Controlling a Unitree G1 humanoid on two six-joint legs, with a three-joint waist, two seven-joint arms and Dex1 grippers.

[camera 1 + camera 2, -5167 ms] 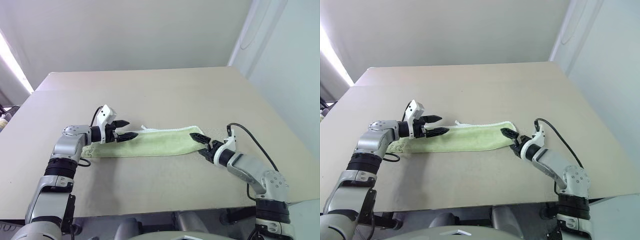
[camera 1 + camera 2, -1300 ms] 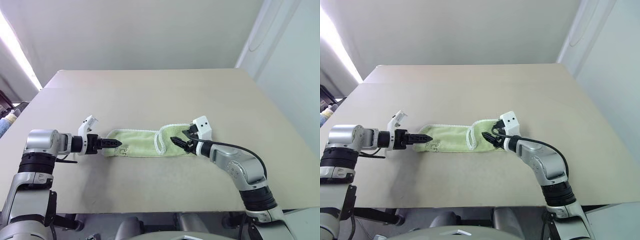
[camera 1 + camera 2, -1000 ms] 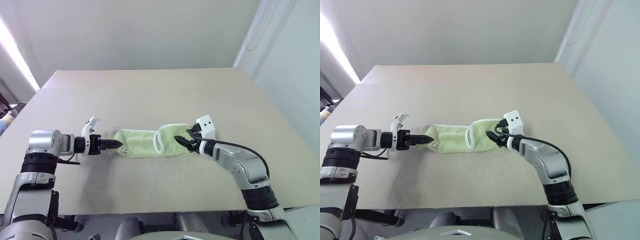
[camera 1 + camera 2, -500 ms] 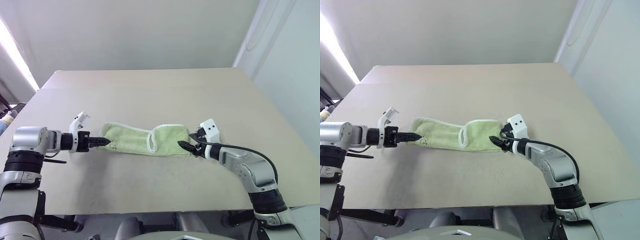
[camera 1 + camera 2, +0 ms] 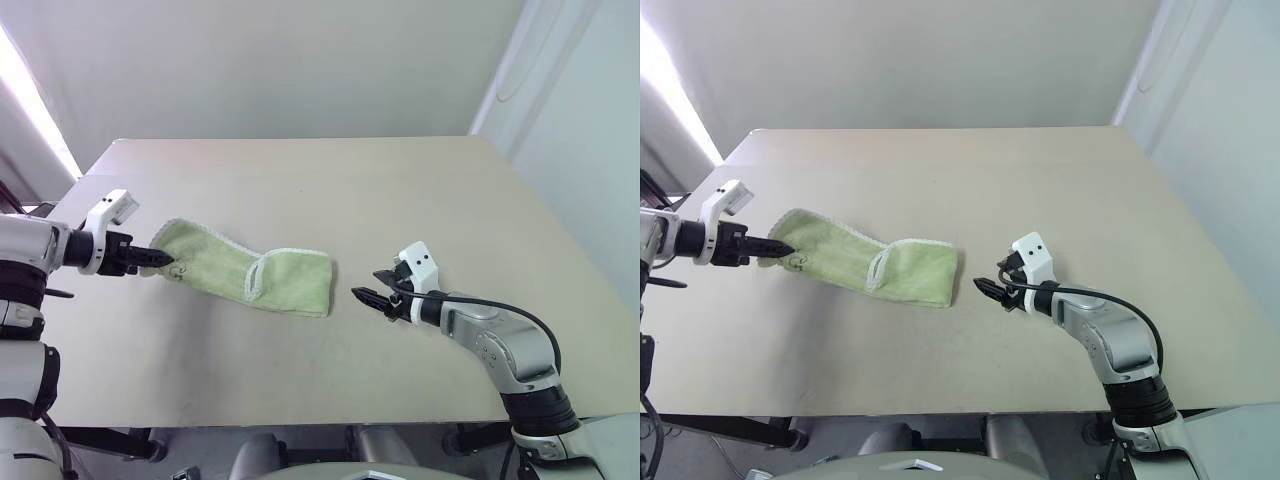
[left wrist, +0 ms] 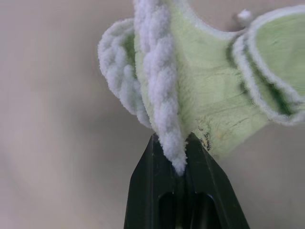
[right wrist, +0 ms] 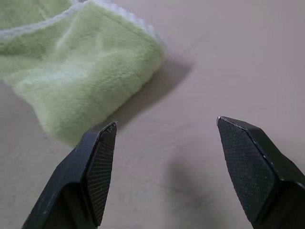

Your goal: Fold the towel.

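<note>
A: Where is the towel (image 5: 245,272) at this moment?

B: On the beige table (image 5: 330,190), left of its middle. It runs as a long folded strip from about ten o'clock down toward four o'clock. The ten o'clock end is lifted off the table surface; the four o'clock end lies flat on it.

A: Who has hold of the raised end?

B: The left claw (image 5: 160,260). Its two black fingers (image 6: 157,181) are clenched on the white stitched edging, seen plainly in the left wrist view, with the thick white border squeezed between them and the green terry bunched just beyond.

A: And the right claw (image 5: 986,290)?

B: Released. It sits at about three o'clock from the towel's flat end, near it but not touching, pointing toward it. In the right wrist view its fingertips (image 7: 102,162) stand wide apart over bare table, and the towel's folded green end lies ahead of them, casting a shadow on the table.

A: Any detail on the cloth itself?

B: A white-edged fold crosses the strip roughly at its middle (image 5: 258,275), where one layer overlaps the other. A small dark mark shows on the green by the left claw's fingertips (image 6: 206,138); what it is cannot be told.
</note>
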